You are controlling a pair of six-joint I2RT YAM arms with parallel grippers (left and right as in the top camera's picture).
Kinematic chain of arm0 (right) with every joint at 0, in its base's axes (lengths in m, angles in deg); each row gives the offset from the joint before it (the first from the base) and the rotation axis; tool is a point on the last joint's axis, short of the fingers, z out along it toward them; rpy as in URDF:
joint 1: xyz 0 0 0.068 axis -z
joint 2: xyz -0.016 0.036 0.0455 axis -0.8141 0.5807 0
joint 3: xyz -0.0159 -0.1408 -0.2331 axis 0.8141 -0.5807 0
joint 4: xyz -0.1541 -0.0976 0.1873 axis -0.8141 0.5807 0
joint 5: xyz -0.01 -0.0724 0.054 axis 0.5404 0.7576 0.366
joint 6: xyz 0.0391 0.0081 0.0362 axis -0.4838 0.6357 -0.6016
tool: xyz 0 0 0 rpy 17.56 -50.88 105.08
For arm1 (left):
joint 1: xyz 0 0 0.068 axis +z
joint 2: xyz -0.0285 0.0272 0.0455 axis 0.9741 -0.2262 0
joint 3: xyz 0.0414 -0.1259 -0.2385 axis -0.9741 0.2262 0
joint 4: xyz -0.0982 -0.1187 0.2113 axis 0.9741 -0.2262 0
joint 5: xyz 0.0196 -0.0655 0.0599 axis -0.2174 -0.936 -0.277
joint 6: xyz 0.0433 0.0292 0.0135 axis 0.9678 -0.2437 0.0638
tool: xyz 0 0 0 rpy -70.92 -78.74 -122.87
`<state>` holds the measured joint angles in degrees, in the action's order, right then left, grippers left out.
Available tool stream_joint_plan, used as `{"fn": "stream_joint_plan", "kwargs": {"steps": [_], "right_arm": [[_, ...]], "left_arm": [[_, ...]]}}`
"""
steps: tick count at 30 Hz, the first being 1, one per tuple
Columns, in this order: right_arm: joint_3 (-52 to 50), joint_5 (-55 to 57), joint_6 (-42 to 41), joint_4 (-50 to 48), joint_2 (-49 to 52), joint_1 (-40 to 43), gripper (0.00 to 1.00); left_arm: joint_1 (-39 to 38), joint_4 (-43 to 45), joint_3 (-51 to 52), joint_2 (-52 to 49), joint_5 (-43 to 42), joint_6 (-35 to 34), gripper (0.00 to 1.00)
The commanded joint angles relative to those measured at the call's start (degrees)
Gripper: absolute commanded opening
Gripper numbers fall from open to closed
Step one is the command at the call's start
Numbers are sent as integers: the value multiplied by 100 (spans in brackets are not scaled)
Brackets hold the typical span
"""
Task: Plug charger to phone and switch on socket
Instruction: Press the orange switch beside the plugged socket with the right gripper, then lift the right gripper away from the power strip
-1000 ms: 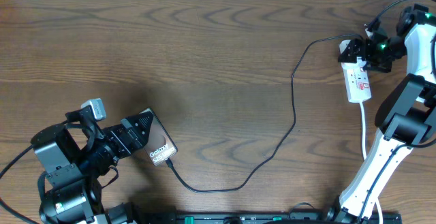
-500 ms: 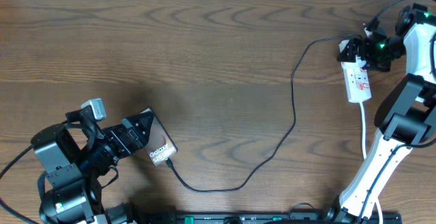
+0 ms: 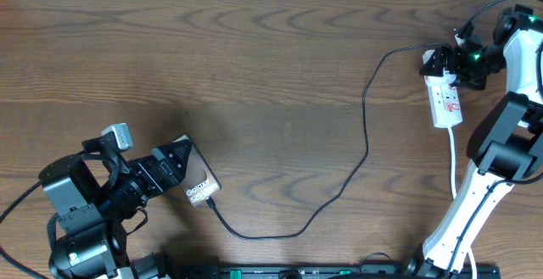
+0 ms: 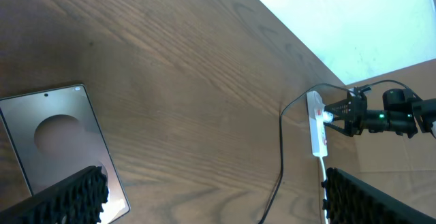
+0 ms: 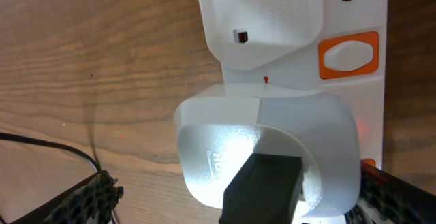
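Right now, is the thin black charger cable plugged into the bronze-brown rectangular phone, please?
Apparently in: overhead, the black charger cable ends against the phone; seating too small to confirm.

Black charger (image 3: 366,139) runs from phone (image 3: 199,186) (flat) to socket (image 3: 447,101).

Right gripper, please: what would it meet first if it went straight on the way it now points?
Most likely the white charger plug, seated in the socket: it fills the right wrist view straight ahead of the open right gripper. The depth is hard to judge.
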<state>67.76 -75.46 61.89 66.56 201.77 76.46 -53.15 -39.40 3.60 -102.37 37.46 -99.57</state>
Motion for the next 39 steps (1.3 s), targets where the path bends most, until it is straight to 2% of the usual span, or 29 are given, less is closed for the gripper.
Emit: {"fn": "stream_joint_plan", "kwargs": {"steps": [1, 14, 21, 30, 39], "right_arm": [[-61, -476, -365, 63, 105, 35, 99], [903, 50, -437, 828, -457, 708, 99], [955, 538, -881, 925, -1552, 623, 99], [955, 1388, -1611, 1539, -3241, 284, 99], [953, 1401, -1720, 1777, -4135, 120, 99]], "left_arm": [[-2, -15, -17, 4, 33, 55, 100], [-2, -15, -17, 4, 184, 52, 100], [-2, -17, -17, 4, 186, 55, 99], [-2, -15, -17, 4, 186, 55, 100], [-2, -15, -20, 4, 186, 55, 99]]}}
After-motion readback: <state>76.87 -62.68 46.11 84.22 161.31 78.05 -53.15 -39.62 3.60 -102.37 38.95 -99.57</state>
